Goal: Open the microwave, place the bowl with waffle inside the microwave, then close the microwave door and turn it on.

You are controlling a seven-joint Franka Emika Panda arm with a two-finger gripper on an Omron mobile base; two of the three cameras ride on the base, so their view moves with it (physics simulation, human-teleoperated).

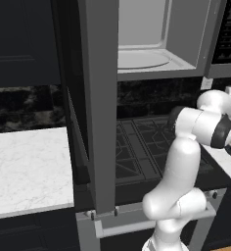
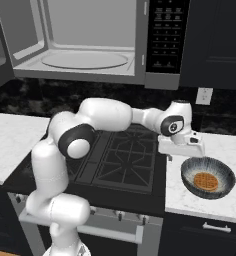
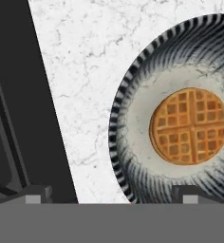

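My hand (image 2: 182,156) is spread wide, holding nothing, hovering just above the left rim of the bowl (image 2: 208,178). Bowl sits on the white marble surface (image 2: 225,205) near its left edge by the stove (image 2: 120,157), waffle (image 3: 190,126) centred inside. Microwave (image 2: 90,42) above, microwave door (image 1: 100,103) swung open.

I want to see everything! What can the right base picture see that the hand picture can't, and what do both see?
Right base picture alone: the open microwave with its round turntable, the black button panel, and the white arm reaching out. Hand picture alone: the waffle's grid squares and the stripes inside the bowl, seen close from above, with the open claw's tips at the bottom. Both: the bowl with the waffle, the white counter, and the dark stove edge.
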